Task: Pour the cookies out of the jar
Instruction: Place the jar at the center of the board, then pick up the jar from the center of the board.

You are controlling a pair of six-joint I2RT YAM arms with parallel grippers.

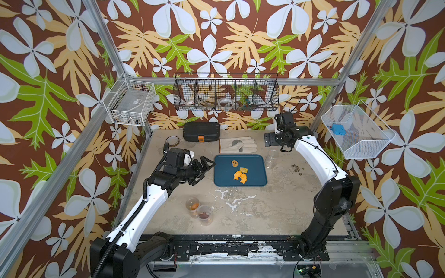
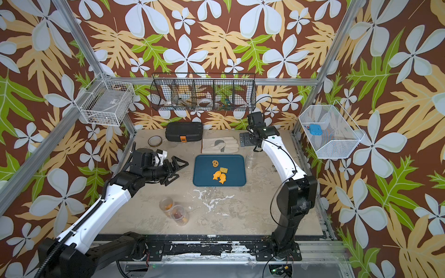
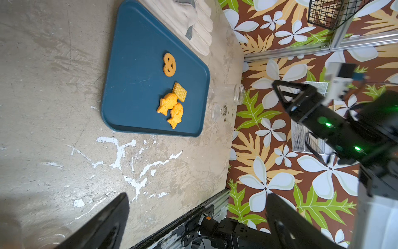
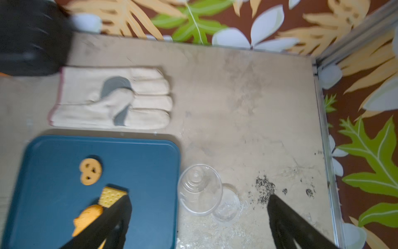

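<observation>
Lying loose on the blue tray [image 1: 224, 177] at the middle of the desk [image 1: 252, 216], four orange cookies [image 1: 237, 175] (a pretzel, a square cracker and two fish) sit apart from the clear jar [image 4: 199, 185], which stands upright and empty just off the tray's right edge with its lid [image 4: 228, 205] flat beside it. The right gripper [image 4: 199, 198] hangs raised toward the desk's back right corner, behind the jar, jaws spread wide and holding nothing. The left gripper [image 1: 208, 170], likewise spread and empty, hovers just off the tray's left edge. Near the desk's front left corner two more jars [image 1: 192, 204] hold orange and brown pieces, so the pouring looks only partly done. These jars appear light, thin-walled and slick, likely to skid or tip if nudged. A grip round the body below the rim seems safest; whether they are capped cannot be told. The cookies look small, stiff and light, apt to slide on the smooth tray. A work glove [image 1: 237, 145] lies along the tray's back edge, with a black case [image 1: 201, 131] and a tape roll [image 1: 173, 141] behind. The left forearm [image 1: 154, 199] passes close by the filled jars, and dark crumbs [image 1: 295, 168] speckle the desk right of the lid.
</observation>
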